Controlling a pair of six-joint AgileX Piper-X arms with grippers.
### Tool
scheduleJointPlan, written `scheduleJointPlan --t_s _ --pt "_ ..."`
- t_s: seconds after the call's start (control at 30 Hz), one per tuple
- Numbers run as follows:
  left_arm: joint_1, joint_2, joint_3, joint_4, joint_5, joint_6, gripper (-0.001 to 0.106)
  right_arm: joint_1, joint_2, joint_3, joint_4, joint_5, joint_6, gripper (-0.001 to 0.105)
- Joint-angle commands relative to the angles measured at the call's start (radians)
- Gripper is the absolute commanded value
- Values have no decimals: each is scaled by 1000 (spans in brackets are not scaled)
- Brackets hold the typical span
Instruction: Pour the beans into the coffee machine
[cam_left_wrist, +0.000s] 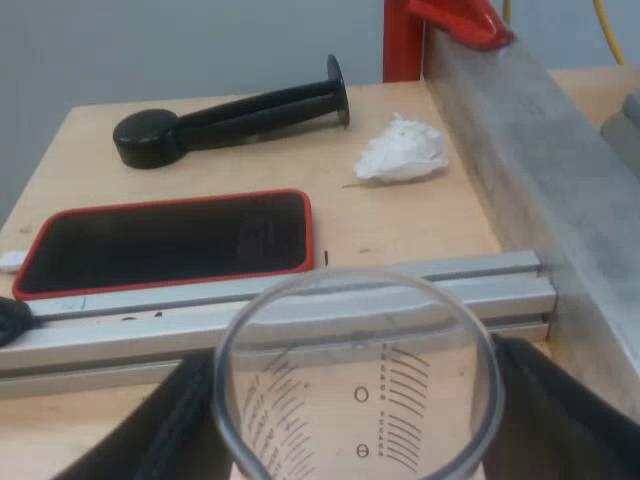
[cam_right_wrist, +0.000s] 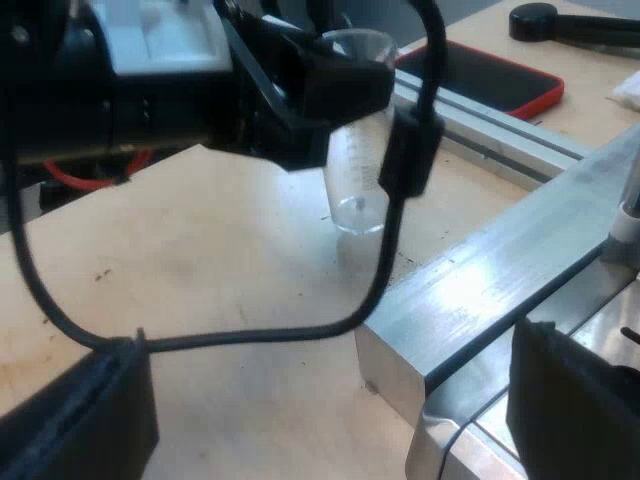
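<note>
Left tool (cam_left_wrist: 355, 440) clamped round measuring glass (cam_left_wrist: 350, 340), right tool (cam_right_wrist: 325, 410) wide open, holding nothing

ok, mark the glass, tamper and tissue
glass (cam_left_wrist: 360, 400): left wrist view, on its marked wall
tamper (cam_left_wrist: 240, 116): left wrist view, middle of its shaft
tissue (cam_left_wrist: 402, 152): left wrist view, middle of the crumpled wad

Light plywood worktop (cam_left_wrist: 400, 225) carries: black knob-ended tool with disc foot (cam_left_wrist: 240, 115) lying on its side, red-rimmed flat black mat (cam_left_wrist: 170, 245), crumpled white tissue (cam_left_wrist: 402, 152), silver aluminium rail (cam_left_wrist: 110, 330) just beside the mat.
</note>
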Motion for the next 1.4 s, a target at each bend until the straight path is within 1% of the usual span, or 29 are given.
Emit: scheduleJointPlan --t_s 0.03,0.2,0.27,0.3,0.33,0.37,0.43,0.47,0.53,0.57,0.67,0.77,0.83,0.87,0.93,1.0,1.03,1.07,1.17,1.23,1.27,1.33,1.37,1.4 --pt "1 31 -1 -53 7 -11 13 -4 -1 1 -21 -9 -3 74" --pt "1 45 -1 -62 7 -3 14 -4 2 1 -21 -9 -3 74" --pt "1 45 -1 -59 7 2 19 -4 2 1 -21 -9 -3 74" --pt "1 45 -1 -56 7 2 24 -4 4 1 -21 -9 -3 74" --pt "1 45 -1 -54 10 2 31 -4 5 1 -21 -9 -3 74" --pt "1 45 -1 -55 12 2 34 -4 5 1 -21 -9 -3 74" --pt "1 45 -1 -49 23 2 49 -4 7 1 -21 -9 -3 74" --pt "1 43 -1 -45 25 2 53 -4 7 1 -21 -9 -3 74" --pt "1 40 -1 -31 25 -16 64 -4 7 1 -21 -9 -3 74" --pt "1 36 -1 -21 25 -28 68 -4 7 1 -21 -9 -3 74" --pt "1 19 -1 31 25 -42 71 -7 10 1 -21 -9 -3 74" --pt "1 -8 -1 121 25 -41 72 -7 10 1 -21 -9 -3 74" --pt "1 -41 -1 245 25 -41 72 -7 10 1 -21 -9 -3 74" --pt "1 -51 -1 270 25 -41 72 -7 10 1 -21 -9 -5 74" --pt "1 -95 -1 412 25 -41 72 -10 10 1 -21 -9 -4 74" --pt "1 -137 -1 500 25 -41 72 -19 10 1 -21 -11 -4 74" --pt "1 -176 -1 560 25 -41 72 -24 10 1 -21 -12 -4 74" --pt "1 -198 -1 583 25 -41 72 -31 6 1 -17 -13 -4 74" --pt "1 -319 -10 679 25 -41 72 -50 -18 1 38 -51 -4 74" --pt "1 -413 -35 803 21 -41 72 -53 -57 1 116 -51 -4 74" --pt "1 -438 -44 855 21 -41 72 -53 -69 1 136 -50 -4 74" --pt "1 -523 -79 997 21 -37 72 -49 -112 1 195 -51 -4 74" --pt "1 -545 -89 1034 21 -35 72 -49 -124 1 210 -51 -4 74" --pt "1 -587 -108 1098 21 -33 72 -49 -141 1 231 -51 -4 74"
